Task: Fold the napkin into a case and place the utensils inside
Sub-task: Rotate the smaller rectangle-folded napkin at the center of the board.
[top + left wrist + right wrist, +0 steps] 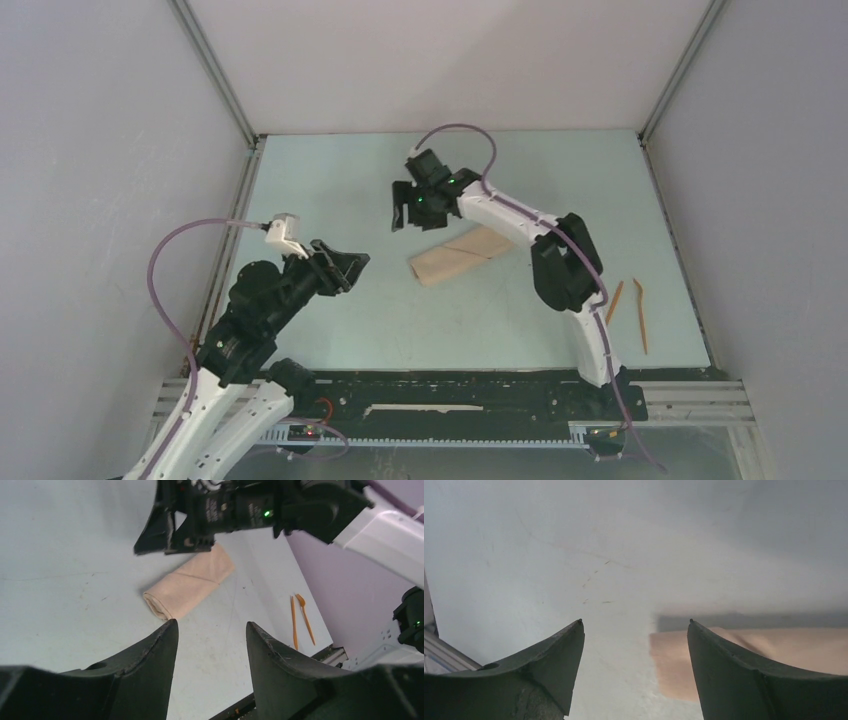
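**Beige case folded, utensils outside it, both grippers empty**

Beige-tan cloth is in its folded form: the case (462, 254) lies flat on the pale table (330, 180), roughly mid-table, long axis slanted, a diagonal pocket edge visible across it. Nothing sits inside it that you can see.

Your right gripper (412, 208) hovers just beyond the case's far-left end, jaws spread wide, pinching nothing. In the right wrist view the right gripper (636, 622) shows bare table between the fingertips; the case (674, 665) end sits under and beside the right-hand finger, partly hidden by it. Contact can't be told.

Your left gripper (345, 265) is off to the left, well apart from the case, jaws spread, nothing between them. Left wrist view: left gripper (212, 625) looks across the table at the case (187, 582), with the right gripper (165, 535) above its far end.

The utensils (640, 316), two thin orange sticks, lie side by side near the table's right edge, well apart from the case, also seen from the left wrist (294, 622). Neither gripper is near them.
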Controlling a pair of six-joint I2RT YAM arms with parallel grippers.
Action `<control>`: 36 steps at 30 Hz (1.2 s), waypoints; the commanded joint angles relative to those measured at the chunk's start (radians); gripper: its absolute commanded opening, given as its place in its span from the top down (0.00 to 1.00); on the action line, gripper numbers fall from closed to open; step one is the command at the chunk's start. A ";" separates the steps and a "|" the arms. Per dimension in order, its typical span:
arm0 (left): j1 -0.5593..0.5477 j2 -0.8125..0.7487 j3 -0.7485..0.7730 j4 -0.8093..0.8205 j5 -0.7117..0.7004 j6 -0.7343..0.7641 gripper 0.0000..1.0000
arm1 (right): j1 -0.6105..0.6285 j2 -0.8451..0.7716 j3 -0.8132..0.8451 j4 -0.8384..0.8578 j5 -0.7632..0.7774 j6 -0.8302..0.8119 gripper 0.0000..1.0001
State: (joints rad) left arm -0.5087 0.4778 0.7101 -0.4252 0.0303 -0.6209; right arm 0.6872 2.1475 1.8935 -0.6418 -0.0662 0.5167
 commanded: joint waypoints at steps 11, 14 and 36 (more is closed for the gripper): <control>-0.005 -0.028 0.019 -0.067 -0.015 0.055 0.41 | 0.081 0.063 -0.178 0.042 0.024 0.032 0.19; -0.005 -0.038 0.025 -0.075 -0.016 0.068 0.41 | 0.085 -0.053 -0.384 0.064 0.015 0.021 0.21; -0.005 -0.026 0.016 -0.026 0.064 0.073 0.41 | -0.103 -0.675 -0.799 -0.183 0.162 -0.274 0.13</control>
State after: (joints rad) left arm -0.5087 0.4583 0.7105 -0.4873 0.0750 -0.5663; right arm 0.6498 1.3914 1.0439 -0.8158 0.0341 0.4297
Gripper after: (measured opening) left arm 0.591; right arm 0.873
